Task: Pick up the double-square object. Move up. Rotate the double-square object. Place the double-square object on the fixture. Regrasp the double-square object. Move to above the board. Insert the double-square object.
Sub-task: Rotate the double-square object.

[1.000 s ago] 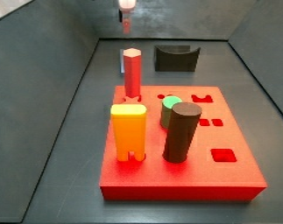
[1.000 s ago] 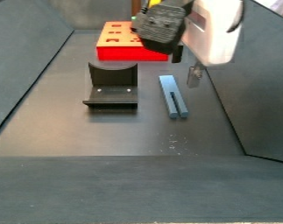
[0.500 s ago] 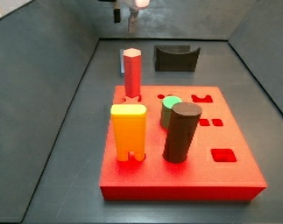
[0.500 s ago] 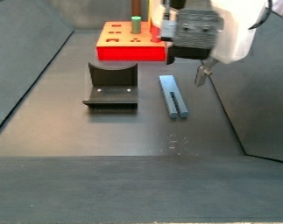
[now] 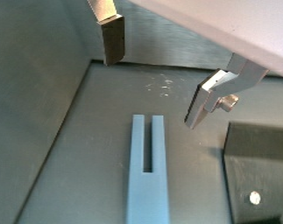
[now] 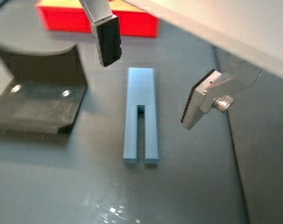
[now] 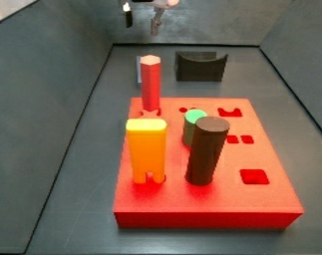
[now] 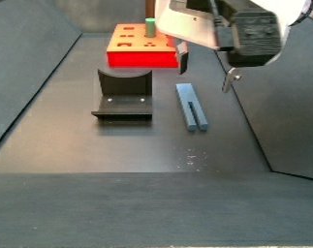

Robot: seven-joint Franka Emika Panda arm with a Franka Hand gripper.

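Observation:
The double-square object (image 6: pixel 141 118) is a slim blue-grey bar with a slot in one end. It lies flat on the dark floor beside the fixture (image 6: pixel 38 96) in both wrist views (image 5: pixel 147 175). My gripper (image 6: pixel 150 93) hangs open above the bar's slotted end, one finger on each side, touching nothing. In a side view the gripper (image 8: pixel 206 70) is a little above the bar (image 8: pixel 191 105), with the fixture (image 8: pixel 122 95) next to it and the red board (image 8: pixel 130 60) behind. In a side view the bar (image 7: pixel 140 70) is mostly hidden behind a red peg.
On the board (image 7: pixel 210 204) stand a red hexagonal peg (image 7: pixel 152 85), an orange notched block (image 7: pixel 146 149), a dark brown cylinder (image 7: pixel 206 149) and a green peg (image 7: pixel 194 117). Grey walls close in the floor on both sides.
The gripper has swung round, so both fingers now straddle the space above the bar. The bar and fixture have not moved.

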